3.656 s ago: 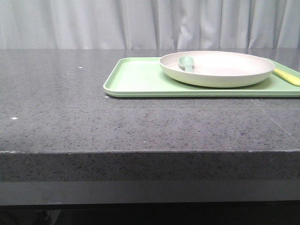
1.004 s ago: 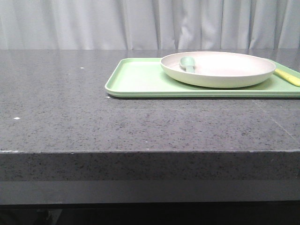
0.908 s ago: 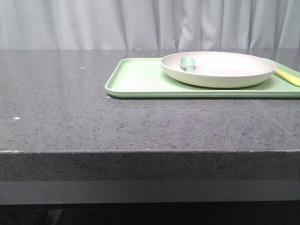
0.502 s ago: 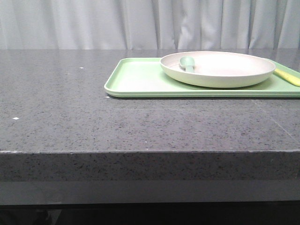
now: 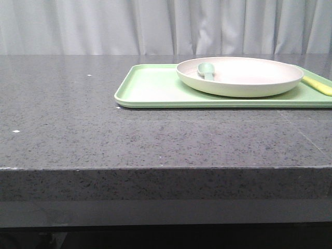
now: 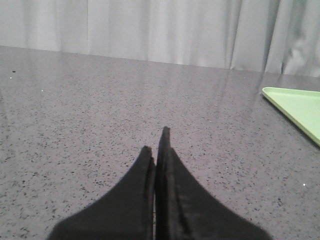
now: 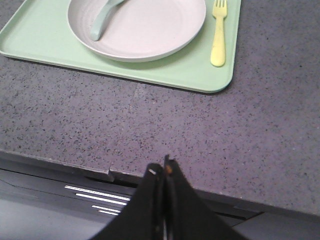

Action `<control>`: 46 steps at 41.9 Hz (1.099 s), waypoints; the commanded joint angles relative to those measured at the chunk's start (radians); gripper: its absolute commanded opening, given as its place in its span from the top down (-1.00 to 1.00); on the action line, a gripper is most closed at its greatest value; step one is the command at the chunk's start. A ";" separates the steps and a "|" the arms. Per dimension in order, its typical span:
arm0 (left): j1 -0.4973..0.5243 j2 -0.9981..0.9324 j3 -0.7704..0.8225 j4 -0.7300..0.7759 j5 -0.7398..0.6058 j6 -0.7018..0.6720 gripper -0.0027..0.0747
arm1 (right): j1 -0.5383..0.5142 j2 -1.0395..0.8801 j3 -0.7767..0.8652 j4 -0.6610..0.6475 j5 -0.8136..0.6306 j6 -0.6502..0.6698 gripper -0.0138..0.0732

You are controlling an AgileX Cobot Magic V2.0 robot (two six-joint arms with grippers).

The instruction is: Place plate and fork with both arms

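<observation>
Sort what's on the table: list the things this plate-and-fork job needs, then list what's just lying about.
For the job:
- plate, on the tray
- yellow fork, on the tray beside the plate

Just lying about:
- light-green tray, under both
- pale green spoon, resting in the plate
</observation>
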 commanded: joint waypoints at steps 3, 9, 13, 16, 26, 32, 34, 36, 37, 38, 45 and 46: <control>0.001 -0.025 0.002 0.024 -0.072 -0.007 0.98 | 0.001 0.004 -0.023 -0.001 -0.068 -0.003 0.89; -0.001 -0.025 0.002 0.032 -0.072 0.019 0.98 | 0.001 0.004 -0.023 -0.001 -0.068 -0.003 0.89; -0.023 -0.025 0.002 0.026 -0.072 0.056 0.98 | 0.001 0.004 -0.023 -0.001 -0.068 -0.003 0.89; -0.042 -0.025 0.002 0.026 -0.072 0.060 0.98 | 0.001 0.004 -0.023 -0.001 -0.068 -0.003 0.89; -0.053 -0.025 0.002 0.022 -0.100 0.060 0.98 | 0.001 0.004 -0.023 -0.001 -0.068 -0.003 0.89; -0.053 -0.025 0.002 0.022 -0.094 0.060 0.98 | 0.001 0.004 -0.023 -0.001 -0.068 -0.003 0.89; -0.053 -0.023 0.002 0.022 -0.094 0.060 0.98 | 0.001 0.004 -0.023 -0.001 -0.068 -0.003 0.89; -0.053 -0.023 0.002 0.022 -0.094 0.060 0.98 | 0.001 0.004 -0.023 -0.001 -0.068 -0.003 0.89; -0.053 -0.023 0.002 0.022 -0.094 0.060 0.98 | 0.001 0.004 -0.023 -0.001 -0.068 -0.003 0.89; -0.053 -0.023 0.002 0.022 -0.094 0.060 0.98 | 0.001 0.004 -0.023 -0.001 -0.068 -0.003 0.89; -0.053 -0.023 0.002 0.022 -0.094 0.060 0.98 | 0.001 0.004 -0.023 -0.001 -0.068 -0.003 0.89; -0.053 -0.023 0.002 0.022 -0.094 0.060 0.98 | 0.001 0.004 -0.023 -0.001 -0.068 -0.003 0.89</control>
